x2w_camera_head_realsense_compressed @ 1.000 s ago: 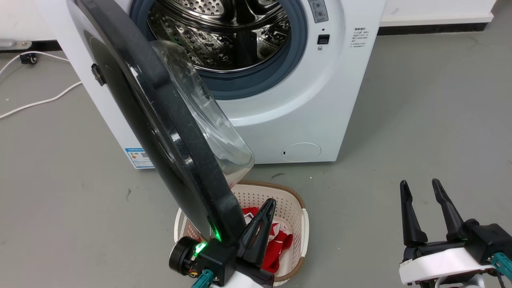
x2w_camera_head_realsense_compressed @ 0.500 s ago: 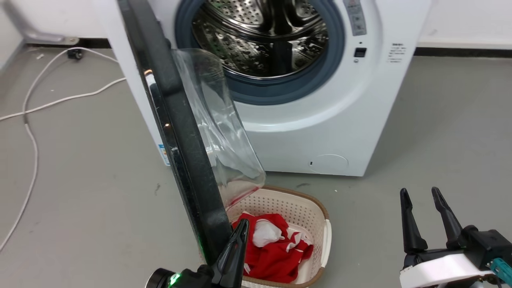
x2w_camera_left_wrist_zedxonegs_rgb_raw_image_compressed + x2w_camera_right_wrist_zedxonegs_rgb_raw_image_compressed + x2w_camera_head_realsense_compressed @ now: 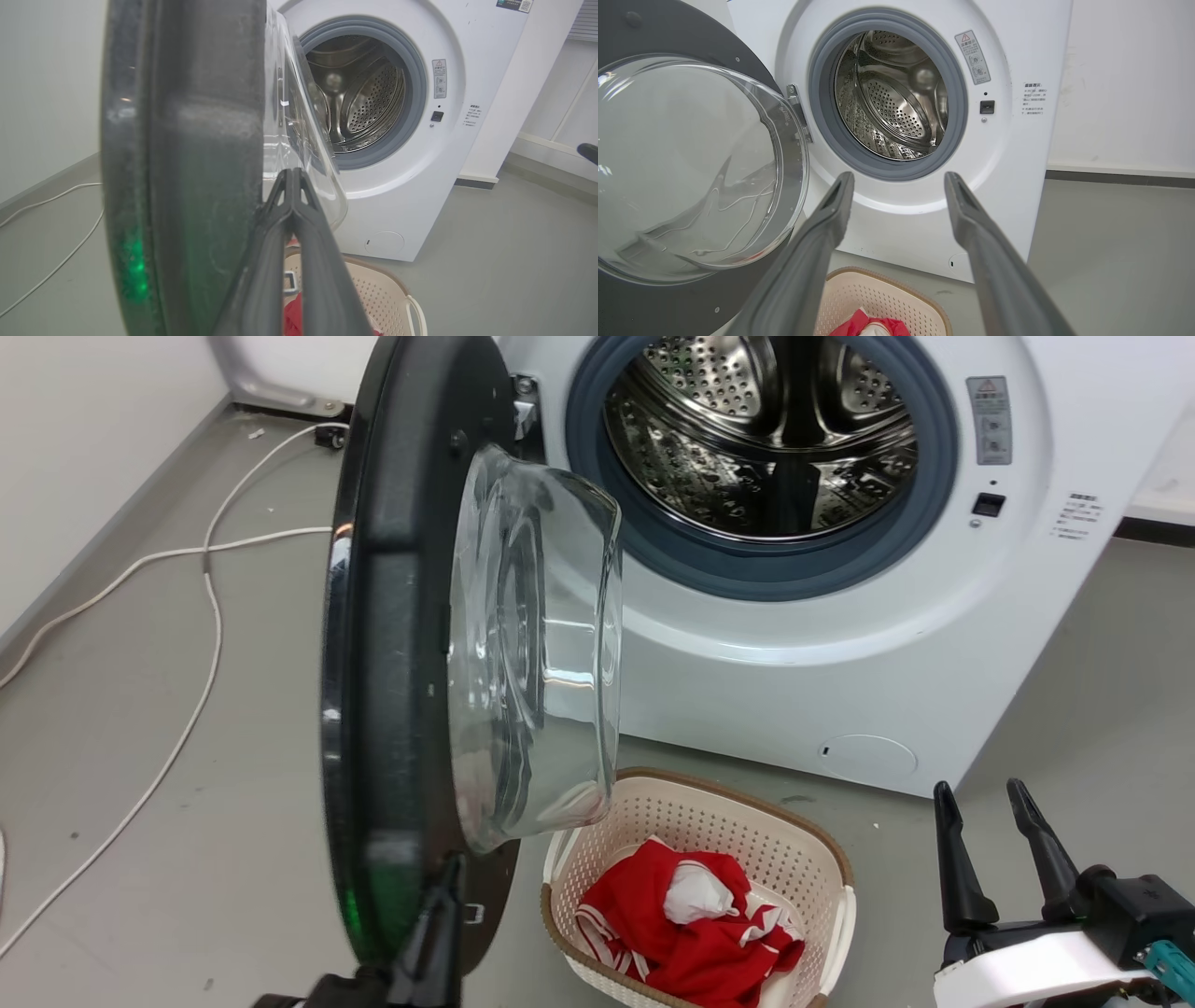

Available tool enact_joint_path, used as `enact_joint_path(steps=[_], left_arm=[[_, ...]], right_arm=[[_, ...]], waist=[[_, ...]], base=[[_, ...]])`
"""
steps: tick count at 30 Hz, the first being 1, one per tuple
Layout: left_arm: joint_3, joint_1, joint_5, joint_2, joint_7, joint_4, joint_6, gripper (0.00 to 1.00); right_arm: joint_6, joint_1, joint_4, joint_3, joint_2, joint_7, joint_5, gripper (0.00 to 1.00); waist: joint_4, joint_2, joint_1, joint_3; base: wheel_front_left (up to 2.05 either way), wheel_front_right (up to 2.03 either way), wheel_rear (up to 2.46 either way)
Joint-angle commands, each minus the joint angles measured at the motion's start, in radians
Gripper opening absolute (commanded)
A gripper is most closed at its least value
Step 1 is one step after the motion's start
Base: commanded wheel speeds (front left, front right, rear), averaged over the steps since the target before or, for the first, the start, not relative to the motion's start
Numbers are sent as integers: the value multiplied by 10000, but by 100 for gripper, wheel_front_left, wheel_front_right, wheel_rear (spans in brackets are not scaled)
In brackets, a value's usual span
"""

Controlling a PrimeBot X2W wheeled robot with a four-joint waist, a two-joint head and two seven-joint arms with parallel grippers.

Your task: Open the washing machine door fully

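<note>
Glossy black rims the large round washing machine door [image 3: 392,663], and its clear glass centre bulges out on the inner side.

In the head view the door stands swung out from the left side of the white front-loading washing machine [image 3: 794,663], nearly edge-on. The perforated steel drum [image 3: 747,457] and its grey-blue rubber ring [image 3: 653,555] are uncovered. The door's lower rim stands just left of the cream perforated plastic basket [image 3: 728,812] holding red and white cloth [image 3: 681,943]. The left gripper [image 3: 443,905] rises at the door's bottom rim. The right gripper [image 3: 978,787] hangs well apart to the right, fingers spread and empty.

In the left wrist view the left fingers are pressed tip to tip with nothing between them, just beside the door's inner rim.

In the right wrist view the door's dark inner face and glass centre stand left of the open drum.

The head camera has turned since half a second ago. Then the door's rim overlapped the basket's left edge; now it stands clear of the basket and more of the inner face shows. The right gripper is unchanged.
</note>
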Motion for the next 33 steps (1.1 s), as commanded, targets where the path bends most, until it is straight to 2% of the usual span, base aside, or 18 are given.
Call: enact_joint_path(steps=[1,8,14,23,27,33], left_arm=[[214,12,-41,135,-18,34,106,0],[1821,-746,-407,643,-21,388,206,0],[3295,-1411,-838,1019,-20,1013,234,0],[4841,-2663,-1466,1559,-12,2616,-283,0],[5304,-3411,-1576,1994,-20,3579,-729,0],[5853,-4355,-1465,2385,-20,4703,-1067,0]], right_arm=[[-5,131,-35,2,23,38,68,100],[-3,-135,-167,17,21,145,1,100],[-3,-362,-272,-20,20,255,-118,100],[-3,-621,-518,-294,20,382,-293,100],[-3,-730,-572,-347,18,424,-361,100],[-3,-863,-564,-298,20,456,-393,100]], waist=[[135,0,1,21],[284,0,1,337],[87,0,1,789],[-93,0,1,1442],[-95,0,1,1626],[-126,0,1,1741]], base=[[0,0,0],[0,0,0],[0,0,0],[0,0,0],[0,0,0],[0,0,0]])
